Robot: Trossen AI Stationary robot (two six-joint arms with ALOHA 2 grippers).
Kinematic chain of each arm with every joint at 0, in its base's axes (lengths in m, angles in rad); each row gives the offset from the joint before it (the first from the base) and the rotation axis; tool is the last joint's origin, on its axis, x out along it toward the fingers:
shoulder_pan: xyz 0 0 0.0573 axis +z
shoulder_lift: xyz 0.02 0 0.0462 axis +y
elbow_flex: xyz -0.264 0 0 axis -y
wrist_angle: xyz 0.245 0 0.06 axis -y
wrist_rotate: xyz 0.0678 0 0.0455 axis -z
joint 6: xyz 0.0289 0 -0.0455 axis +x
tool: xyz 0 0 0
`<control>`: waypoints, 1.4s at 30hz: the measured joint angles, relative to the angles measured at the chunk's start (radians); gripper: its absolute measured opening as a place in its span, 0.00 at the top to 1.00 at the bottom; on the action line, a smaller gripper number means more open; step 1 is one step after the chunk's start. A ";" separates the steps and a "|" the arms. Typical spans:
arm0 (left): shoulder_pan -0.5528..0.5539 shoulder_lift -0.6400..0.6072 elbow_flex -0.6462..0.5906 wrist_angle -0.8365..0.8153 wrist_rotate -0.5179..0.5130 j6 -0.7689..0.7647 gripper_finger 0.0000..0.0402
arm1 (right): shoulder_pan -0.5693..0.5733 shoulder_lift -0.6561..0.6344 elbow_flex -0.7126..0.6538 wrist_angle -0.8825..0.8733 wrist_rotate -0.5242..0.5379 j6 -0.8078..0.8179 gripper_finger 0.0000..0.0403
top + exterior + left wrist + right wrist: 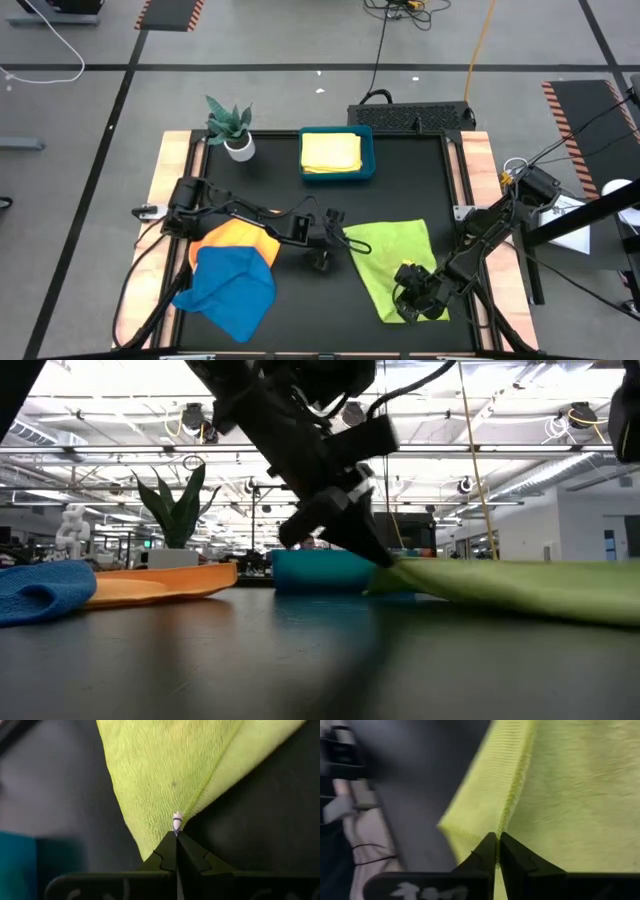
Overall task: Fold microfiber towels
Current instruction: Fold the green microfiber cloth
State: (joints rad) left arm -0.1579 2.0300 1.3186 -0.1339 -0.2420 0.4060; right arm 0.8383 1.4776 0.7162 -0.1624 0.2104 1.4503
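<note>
A lime green towel (395, 258) lies spread on the black table mat. My left gripper (345, 240) is shut on the corner that points toward the table's left. My right gripper (410, 302) is shut at the towel's near edge. An orange towel (245, 238) lies flat at the near left, and a blue towel (230, 288) lies partly on top of it. A yellow towel (331, 152) lies folded in the teal tray (368, 155) at the far middle. My left gripper pinches the green towel's left corner (172, 822), beside a small white tag, between its two fingertips. The fingers slant down from the table's left, and in the low view that corner (395, 572) sits just above the mat while the towel's other parts lie on it. My right gripper pinches a raised fold at the green towel's hemmed edge (506, 822), close to a near corner. Its fingers slant down and lie along the fold line. All else of the towel lies on the mat; how many layers are held I cannot tell.
A potted plant (232, 130) stands at the far left of the mat, next to the tray. Wooden rails (172, 160) border the mat on both sides. A wide black mesh object (410, 115) lies beyond the far edge. Bare mat shows between the green towel and the tray.
</note>
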 joint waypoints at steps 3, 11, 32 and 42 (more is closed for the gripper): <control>-0.016 -0.033 0.002 -0.071 -0.008 -0.033 0.99 | 0.000 0.000 0.033 0.048 0.026 -0.068 0.99; -0.134 -0.226 0.001 -0.329 -0.074 -0.169 0.99 | 0.000 -0.067 0.164 0.092 0.158 -0.380 1.00; -0.537 -0.744 0.002 -0.389 -0.294 -0.381 1.00 | 0.020 -0.133 0.450 0.055 0.397 -0.967 1.00; -0.222 -0.619 -0.097 -0.487 0.071 -0.474 1.00 | -0.018 -0.132 0.406 -0.520 0.462 -0.362 1.00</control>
State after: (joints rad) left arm -0.3796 1.4115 1.2220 -0.6205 -0.1714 -0.0681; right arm 0.8198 1.3460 1.1225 -0.6826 0.6727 1.0885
